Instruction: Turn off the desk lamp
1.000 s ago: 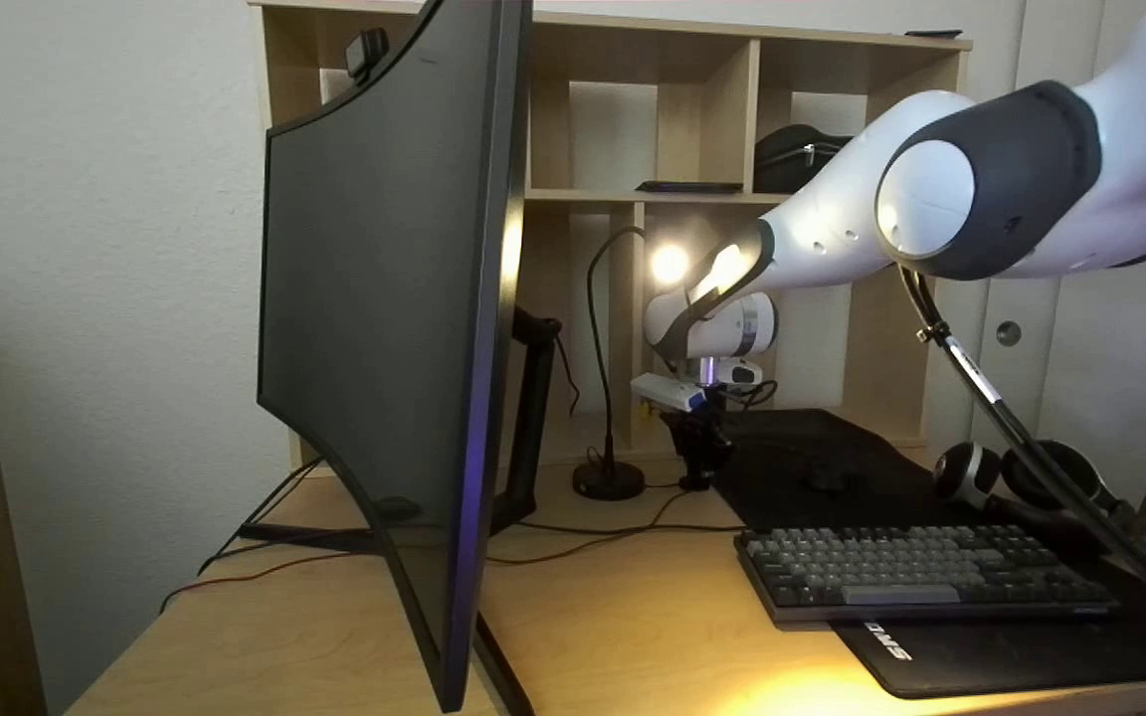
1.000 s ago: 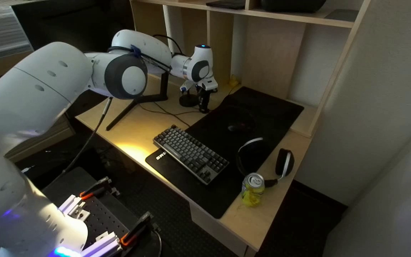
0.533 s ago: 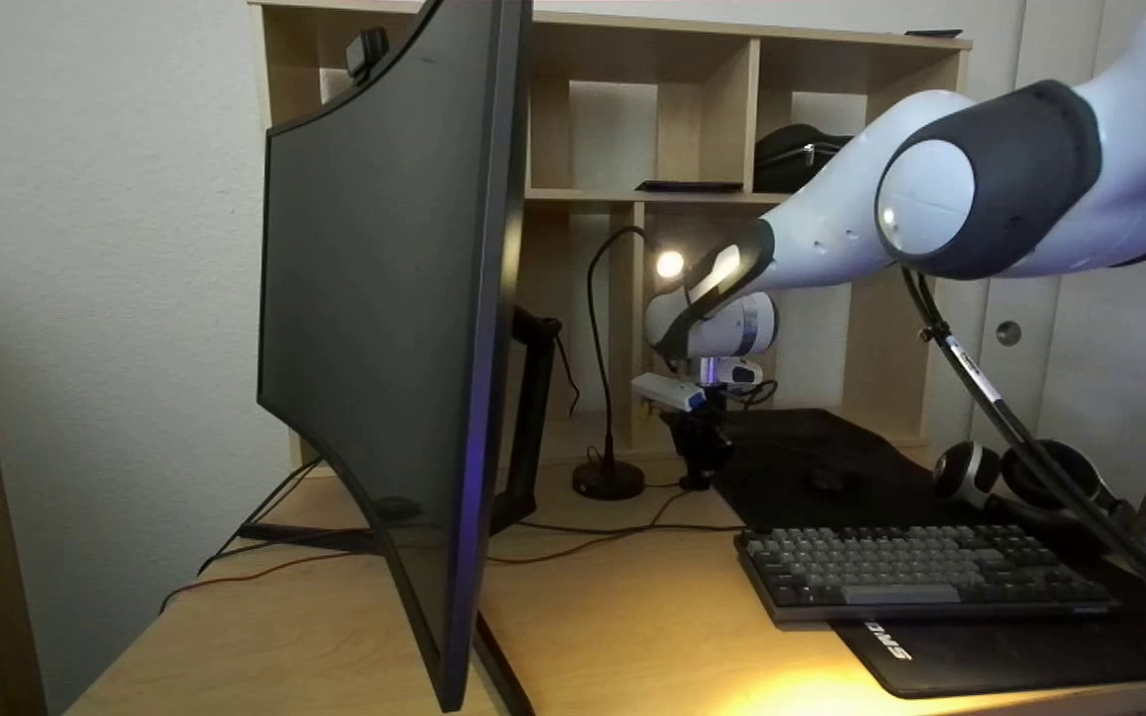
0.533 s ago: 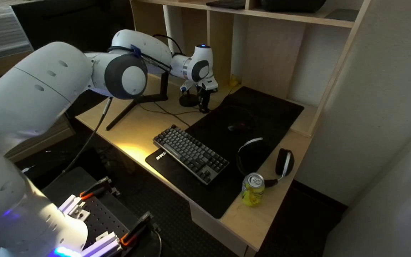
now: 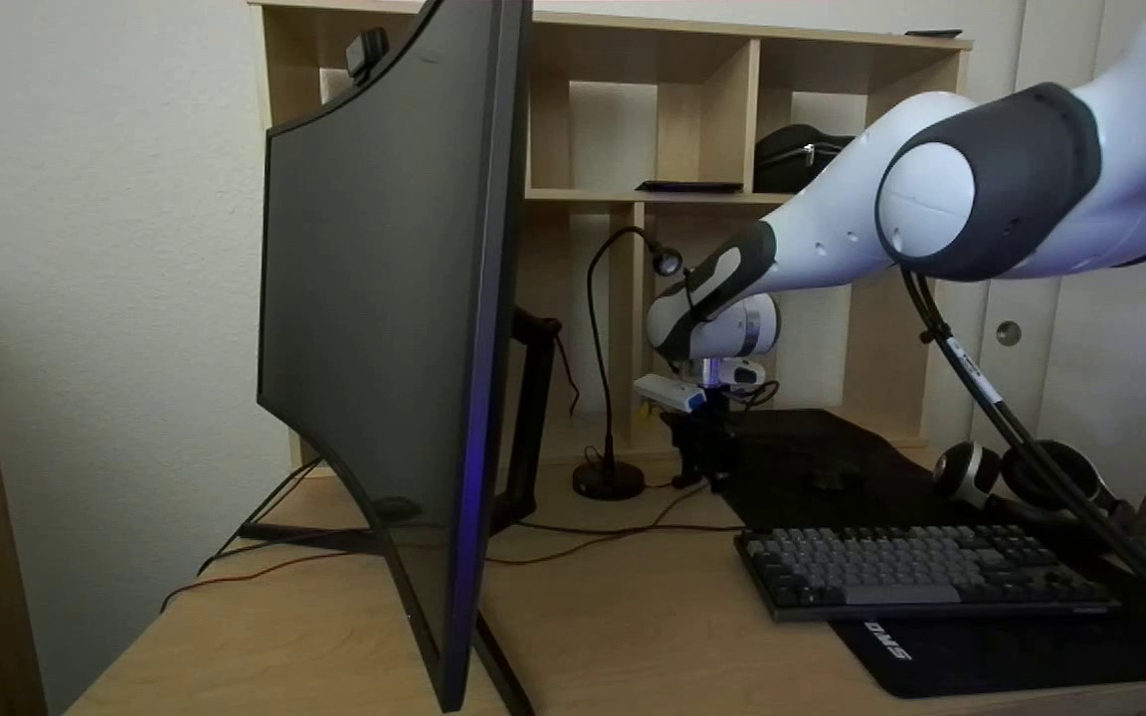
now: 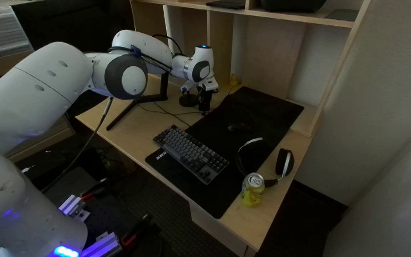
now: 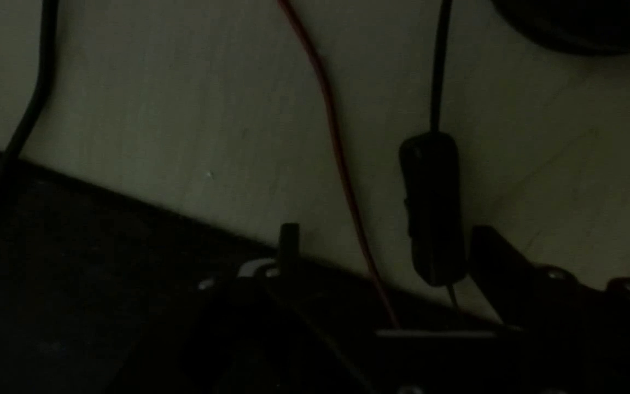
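Observation:
The desk lamp stands behind the monitor, its gooseneck bent over and its head dark, giving no light. Part of its round base shows at the wrist view's upper right corner. A black inline switch on a thin dark cord lies over the wood. My gripper is open around the switch's lower end, with the switch nearer the right finger; whether they touch I cannot tell. A red cord also runs between the fingers. In both exterior views the gripper points down beside the lamp base.
A large curved monitor stands on the near side of the lamp. On the black mat are a keyboard and a mouse. Headphones and a yellow can sit farther along. Shelving rises behind.
The lamp was lit and has gone dark; the warm glow on desk, monitor edge and arm is gone. My gripper's jaws have spread apart, while the arm has barely moved.

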